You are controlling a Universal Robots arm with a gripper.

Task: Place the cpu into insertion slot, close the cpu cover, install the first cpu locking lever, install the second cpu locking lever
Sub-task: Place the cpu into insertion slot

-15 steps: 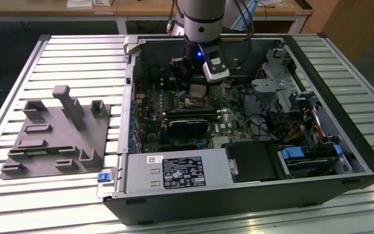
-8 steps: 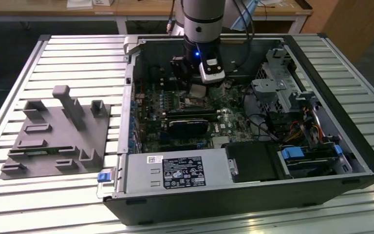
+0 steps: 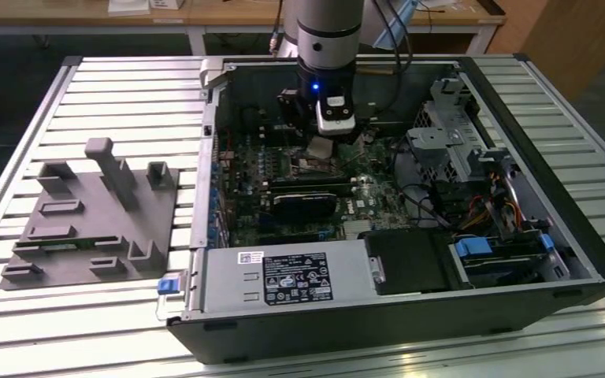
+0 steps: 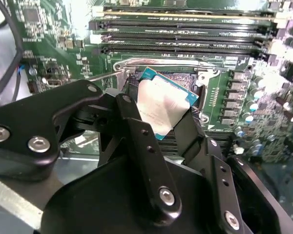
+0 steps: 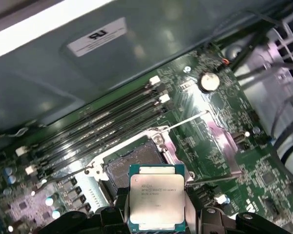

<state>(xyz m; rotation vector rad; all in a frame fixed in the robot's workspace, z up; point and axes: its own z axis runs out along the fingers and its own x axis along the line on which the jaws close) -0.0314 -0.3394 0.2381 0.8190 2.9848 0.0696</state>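
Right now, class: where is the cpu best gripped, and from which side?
Grip the cpu by two opposite edges, from above its metal top. It is a thin flat square, so probably only the edges offer purchase; the claw holds it this way, near the open slot.

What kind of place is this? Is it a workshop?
Probably a robot lab or workshop: a robot arm holds a cpu inside an open computer case, on a slatted metal table, with wooden desks behind.
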